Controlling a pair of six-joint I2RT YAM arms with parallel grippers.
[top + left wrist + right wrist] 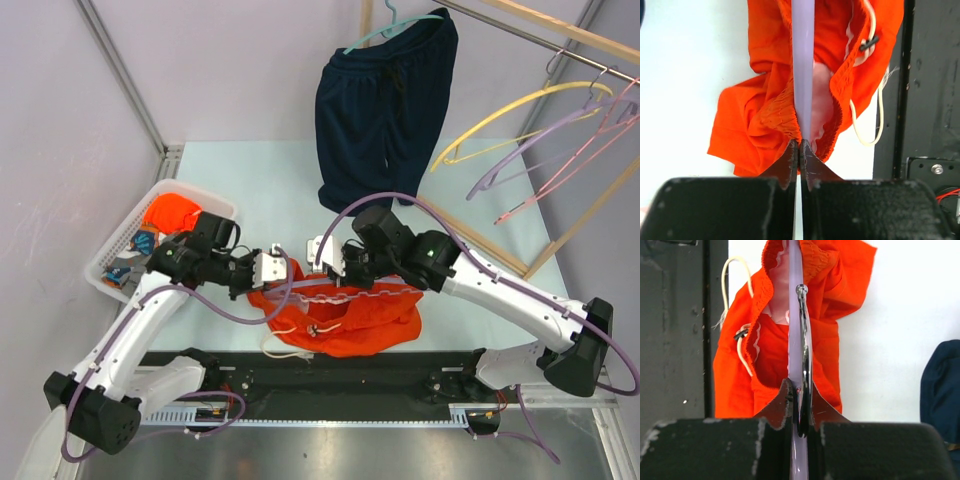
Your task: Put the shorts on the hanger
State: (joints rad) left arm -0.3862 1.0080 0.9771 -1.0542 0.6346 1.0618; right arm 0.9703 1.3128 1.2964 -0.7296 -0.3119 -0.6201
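The orange shorts [350, 322] lie bunched on the table near its front edge, with the white drawstring [275, 345] trailing to the left. The pale lavender hanger [345, 296] lies across their waistband, one arm inside the opening. My left gripper [284, 272] is shut on the edge of the gathered waistband, right beside the tip of the hanger's left arm [803, 75]. My right gripper [322, 262] is shut on the hanger [794, 325] at its metal hook [804, 335]. The shorts [842, 285] hang around the bar beyond the fingers.
A white basket [108, 262] holding an orange cloth [170, 212] stands at the left. Navy shorts [385, 110] hang on a teal hanger at the back. Yellow [520, 108] and other hangers hang on a wooden rack [560, 35] at the right. A black strip [350, 375] runs along the near edge.
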